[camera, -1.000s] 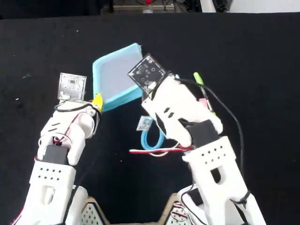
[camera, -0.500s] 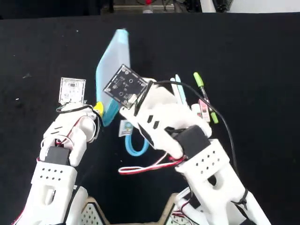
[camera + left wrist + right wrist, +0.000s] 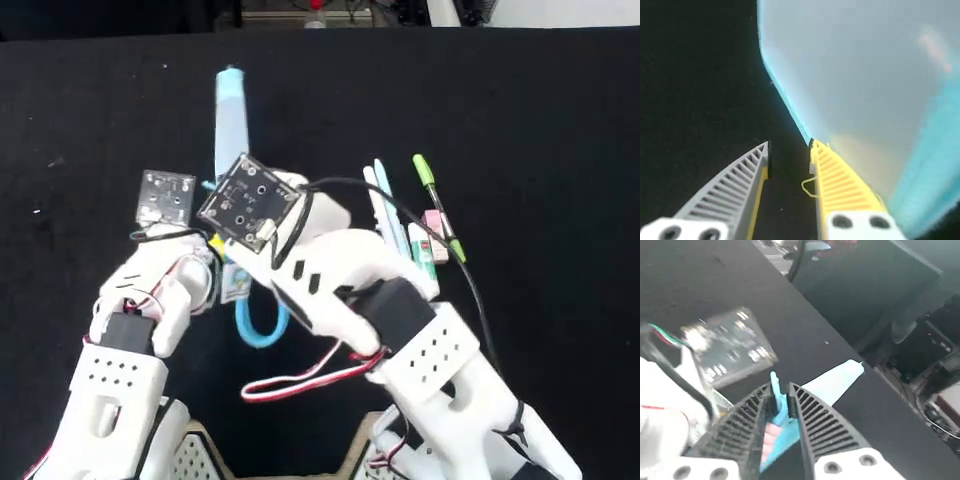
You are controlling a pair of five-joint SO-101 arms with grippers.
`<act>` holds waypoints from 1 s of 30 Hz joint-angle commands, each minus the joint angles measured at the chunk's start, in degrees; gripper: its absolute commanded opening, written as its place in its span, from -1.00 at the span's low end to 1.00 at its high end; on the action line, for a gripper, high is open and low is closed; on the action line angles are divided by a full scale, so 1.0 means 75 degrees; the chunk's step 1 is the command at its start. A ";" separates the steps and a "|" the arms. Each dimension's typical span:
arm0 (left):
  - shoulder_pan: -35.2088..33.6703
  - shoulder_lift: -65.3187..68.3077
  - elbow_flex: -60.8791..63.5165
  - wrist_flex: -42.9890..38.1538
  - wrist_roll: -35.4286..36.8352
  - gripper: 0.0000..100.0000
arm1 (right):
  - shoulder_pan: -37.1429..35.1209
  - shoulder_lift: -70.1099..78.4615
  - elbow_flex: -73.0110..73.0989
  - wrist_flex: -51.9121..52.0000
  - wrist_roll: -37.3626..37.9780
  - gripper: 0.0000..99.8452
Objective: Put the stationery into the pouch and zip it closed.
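At the left of the black table (image 3: 80,100), the left gripper (image 3: 789,150) is seen with its jaws parted by a narrow gap, and nothing is held between them. Its yellow finger (image 3: 840,180) is set just beside the lower edge of the pouch (image 3: 850,75). The light blue pouch is stood on edge, lifted off the table, and from above it is seen as a thin strip. A blue loop (image 3: 255,328) with a small tag hangs below it, between the two arms. The right arm is crossed over toward the left, and the right gripper (image 3: 781,387) is clamped on the pouch's edge, possibly at the zipper end, though this part is blurred. Further right, well apart from the pouch, pale pens (image 3: 388,205), a green marker (image 3: 430,185) and a small pink item (image 3: 435,222) are laid side by side on the table.
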 commanded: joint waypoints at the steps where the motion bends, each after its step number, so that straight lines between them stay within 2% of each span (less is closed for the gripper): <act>1: 0.0193 -0.0082 0.0018 0.0023 0.0070 -0.71 | -0.0141 -0.0346 -0.0346 -0.0164 -0.0152 -0.98; 4: -0.0240 -0.0082 0.0076 0.0023 0.0141 -0.71 | 0.0070 -0.0346 -0.0381 0.0141 -0.0152 -0.98; 8: -0.0908 -0.0082 0.0088 -0.0012 0.0973 -0.71 | 0.0152 -0.0358 -0.0381 0.0539 -0.0164 -0.98; 11: -0.1190 -0.0082 0.0076 -0.0035 0.1207 -0.71 | 0.0105 -0.0358 -0.0393 0.0809 -0.0188 -0.98; 19: -0.1237 -0.0082 0.0088 0.0012 0.1196 -0.71 | 0.0105 -0.1143 -0.0440 0.0785 -0.0199 -0.98; 26: -0.1166 -0.0082 0.0287 -0.0035 0.1184 -0.71 | 0.0105 -0.1319 -0.0346 0.0129 -0.0246 -0.98; 30: -0.0756 -0.0082 0.0463 -0.0047 0.1172 -0.71 | 0.0105 -0.1096 -0.0182 -0.0692 -0.1008 -0.98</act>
